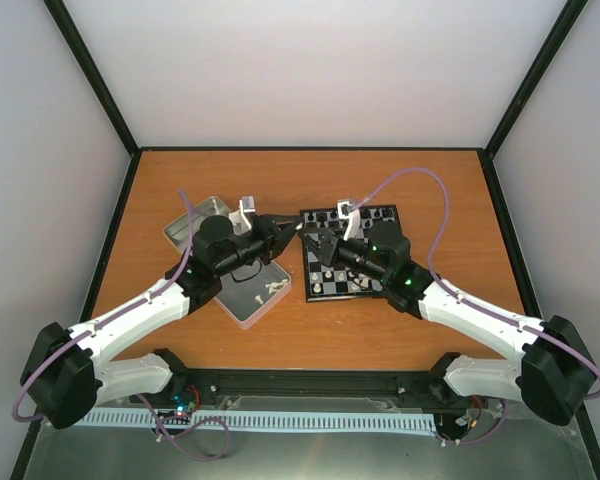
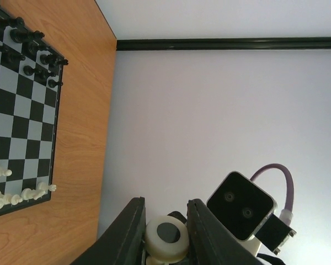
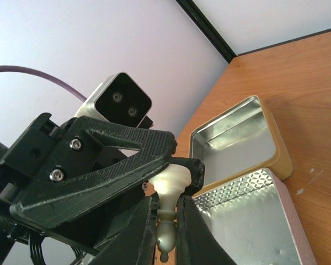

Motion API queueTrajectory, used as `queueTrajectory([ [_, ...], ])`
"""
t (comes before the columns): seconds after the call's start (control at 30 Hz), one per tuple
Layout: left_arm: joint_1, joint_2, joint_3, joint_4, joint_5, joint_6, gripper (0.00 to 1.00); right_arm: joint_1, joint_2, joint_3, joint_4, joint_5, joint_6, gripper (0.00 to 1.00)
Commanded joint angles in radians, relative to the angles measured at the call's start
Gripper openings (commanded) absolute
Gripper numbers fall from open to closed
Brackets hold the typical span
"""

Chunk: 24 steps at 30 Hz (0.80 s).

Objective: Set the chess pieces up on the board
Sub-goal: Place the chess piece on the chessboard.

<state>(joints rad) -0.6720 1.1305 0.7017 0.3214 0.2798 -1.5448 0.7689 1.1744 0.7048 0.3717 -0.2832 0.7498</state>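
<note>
One white chess piece point(image 3: 171, 185) hangs in the air between the tins and the board point(image 1: 380, 211). My left gripper point(image 2: 165, 226) is shut on its round base point(image 2: 166, 237). My right gripper point(image 3: 166, 221) is closed around its stem, tip to tip with the left fingers point(image 3: 127, 160). In the top view the left gripper point(image 1: 285, 226) and right gripper point(image 1: 308, 236) meet at the board's left edge. The board point(image 2: 22, 121) carries a few white pieces point(image 2: 22, 194) on one side and black ones point(image 2: 33, 61) on the other. Several white pieces point(image 1: 272, 288) lie in a shallow tin.
A silver tin point(image 1: 195, 222) and a pink-rimmed shallow tin point(image 1: 242, 308) lie left of the board, under my left arm. They also show in the right wrist view as the tin point(image 3: 237, 138) and the patterned tin point(image 3: 248, 221). White walls close in the wooden table.
</note>
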Motion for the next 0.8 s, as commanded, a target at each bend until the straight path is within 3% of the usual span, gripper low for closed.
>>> queueTrajectory([
  [0.0,0.005,0.002,-0.016,0.025,0.012,-0.015,0.26,0.009,0.007,0.053,-0.032,0.046,0.0,0.03],
  [0.13,0.006,-0.017,-0.013,-0.07,-0.042,0.046,0.57,0.007,-0.017,0.084,-0.157,0.068,-0.011,0.03],
  [0.37,0.011,-0.159,-0.022,-0.38,-0.323,0.294,0.8,-0.025,-0.102,0.127,-0.571,0.103,-0.088,0.03],
  [0.57,0.011,-0.283,0.001,-0.615,-0.511,0.591,0.88,-0.093,-0.086,0.183,-0.99,0.063,-0.191,0.03],
  [0.77,0.011,-0.332,0.009,-0.723,-0.577,0.77,0.89,-0.093,0.067,0.278,-1.231,-0.022,-0.289,0.03],
])
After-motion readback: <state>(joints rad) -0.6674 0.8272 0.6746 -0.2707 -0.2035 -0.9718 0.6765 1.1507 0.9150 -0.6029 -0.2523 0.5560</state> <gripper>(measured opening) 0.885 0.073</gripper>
